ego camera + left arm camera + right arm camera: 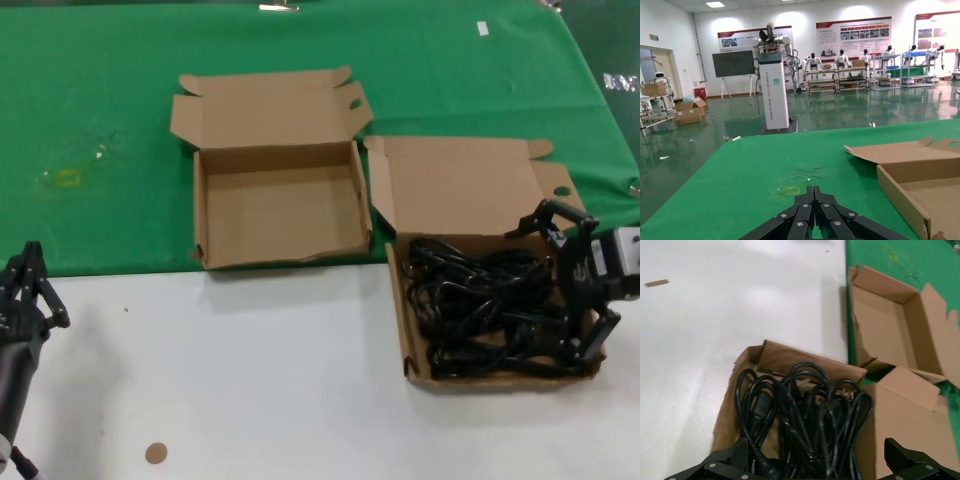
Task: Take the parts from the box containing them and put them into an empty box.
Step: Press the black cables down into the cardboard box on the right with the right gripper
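**Ana:** Head view first: where does the right gripper (577,285) sit?

**Ben:** Over the right edge of the full box (470,190), the one lying on the white table (260,380). Its fingers are spread wide, one tip towards the lid side, the other near the front corner, and the cords (490,310) lie just to its left, inside the box. Nothing is held between the fingers.

**Ana:** Does the right wrist view agree?

**Ben:** Yes. Both fingertips show wide apart at the frame's edge, with the cords (805,425) heaped between and beyond them, in a tangled black pile. A moulded plug shows among the loops. The box wall (805,360) stands past the pile.

**Ana:** And the empty box (280,200)?

**Ben:** Well to the gripper's left and a little farther from the robot, on the green cloth (100,100), touching the full box's lid flap at one corner. Its lid is folded back, with an oval hole in one ear. The right wrist view shows it (890,325) beyond the cords, with nothing inside.

**Ana:** The left gripper (25,290)?

**Ben:** Parked raised at the table's left edge, far from both boxes. In its own wrist view the fingers (812,212) meet at the tips, pressed together, pointing across the cloth, with the empty box (905,195) off to one side
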